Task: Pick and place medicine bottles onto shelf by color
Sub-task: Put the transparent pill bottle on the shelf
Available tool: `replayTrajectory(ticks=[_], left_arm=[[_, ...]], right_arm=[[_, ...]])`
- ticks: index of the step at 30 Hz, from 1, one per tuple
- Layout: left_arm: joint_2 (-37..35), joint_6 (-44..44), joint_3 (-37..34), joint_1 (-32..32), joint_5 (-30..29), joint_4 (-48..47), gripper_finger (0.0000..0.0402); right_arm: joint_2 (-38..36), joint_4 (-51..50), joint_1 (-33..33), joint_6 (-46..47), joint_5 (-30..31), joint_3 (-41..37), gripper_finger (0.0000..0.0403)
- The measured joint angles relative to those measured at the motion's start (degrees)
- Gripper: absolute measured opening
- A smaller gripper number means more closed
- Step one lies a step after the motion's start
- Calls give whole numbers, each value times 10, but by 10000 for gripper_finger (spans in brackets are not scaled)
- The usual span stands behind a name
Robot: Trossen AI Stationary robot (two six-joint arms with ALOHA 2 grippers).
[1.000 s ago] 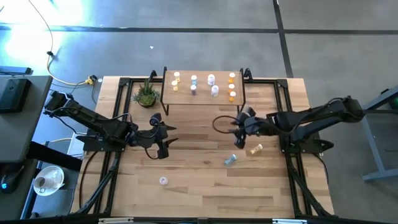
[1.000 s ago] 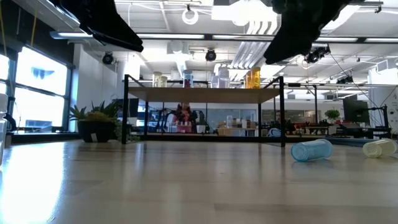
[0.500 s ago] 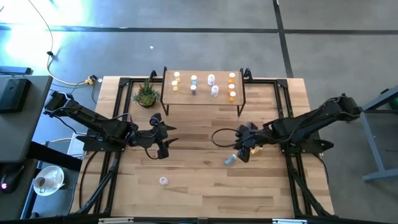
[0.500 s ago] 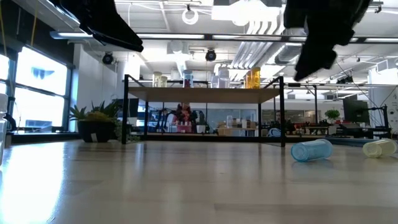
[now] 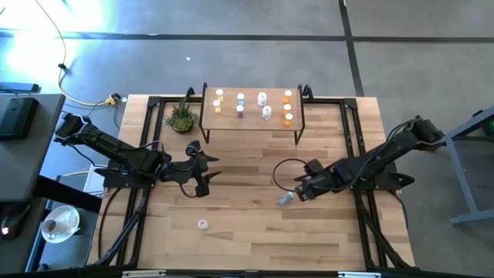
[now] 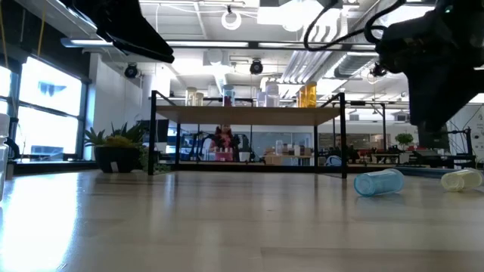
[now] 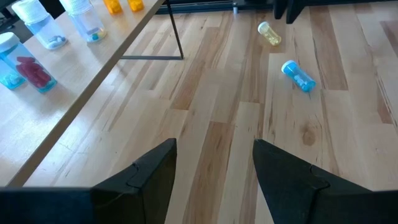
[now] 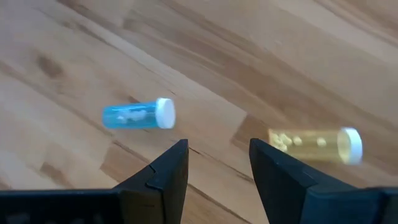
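The shelf (image 5: 251, 116) stands at the table's far middle with several bottles upright on its top (image 6: 246, 113). A blue bottle (image 5: 285, 199) lies on its side on the table; it also shows in the right wrist view (image 8: 138, 115) and the low view (image 6: 378, 182). A yellow bottle (image 8: 316, 144) lies on its side beside it, hidden under my right arm in the high view. A pale bottle (image 5: 202, 225) stands near the front. My right gripper (image 5: 301, 188) hovers open above the two lying bottles (image 8: 217, 168). My left gripper (image 5: 202, 171) waits open left of centre (image 7: 214, 168).
A small potted plant (image 5: 182, 117) stands left of the shelf. Black frame rails (image 5: 147, 154) run along the table's left and right sides. A loop of cable (image 5: 284, 171) hangs by my right wrist. Bare tabletop lies between the two grippers.
My right gripper has moved from in front of the shelf toward the table's near edge and down, and now stands over the lying blue and yellow bottles. The bottles have not moved.
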Motion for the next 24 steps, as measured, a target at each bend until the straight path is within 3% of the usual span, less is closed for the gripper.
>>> replayTrajectory(ticks=[7,16,24], left_arm=[[0,0,0,0,20,0,201],[0,5,0,0,26,0,201],[0,5,0,0,26,0,201]], right_arm=[[25,-48,19,74,-11,0,161],[75,-66,16,21,33,0,161],[99,-64,17,29,-1,0,161]])
